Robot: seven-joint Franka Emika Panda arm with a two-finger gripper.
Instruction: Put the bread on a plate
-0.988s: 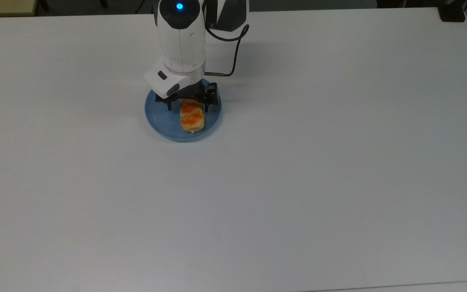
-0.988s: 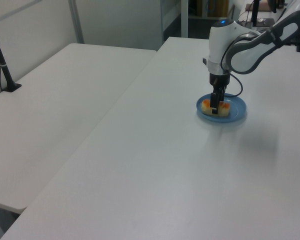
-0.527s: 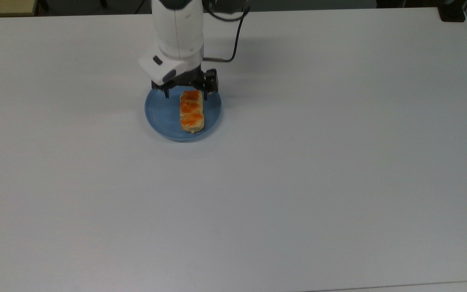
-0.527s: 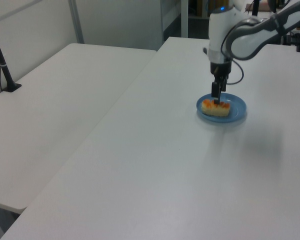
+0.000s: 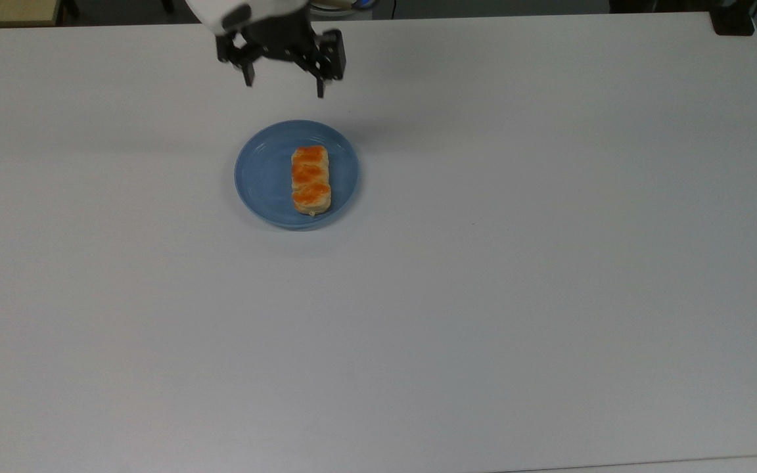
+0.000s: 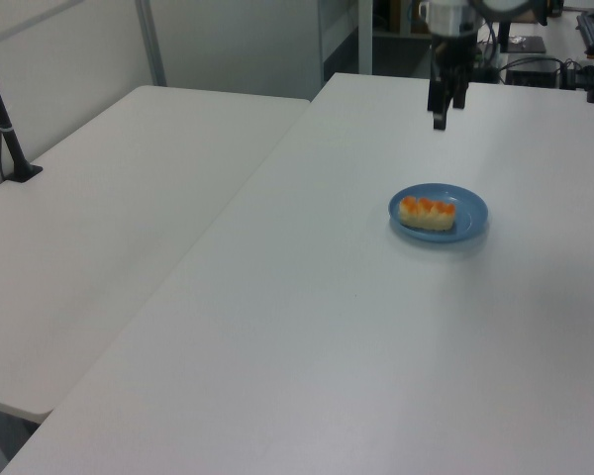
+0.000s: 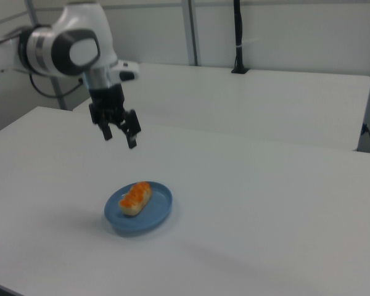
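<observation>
In the top view, the bread (image 5: 311, 179) lies flat inside the plate (image 5: 260, 174), and my end effector (image 5: 283, 87) hangs empty, fingers spread. In the left view, it (image 6: 441, 111) sits well above the tabletop (image 6: 307, 327). In the right view, I judge a straight lift away safest, clear of the rim.

Even, bright overhead light, faint soft shadows on the white table (image 5: 549, 263), mild overall softness.
</observation>
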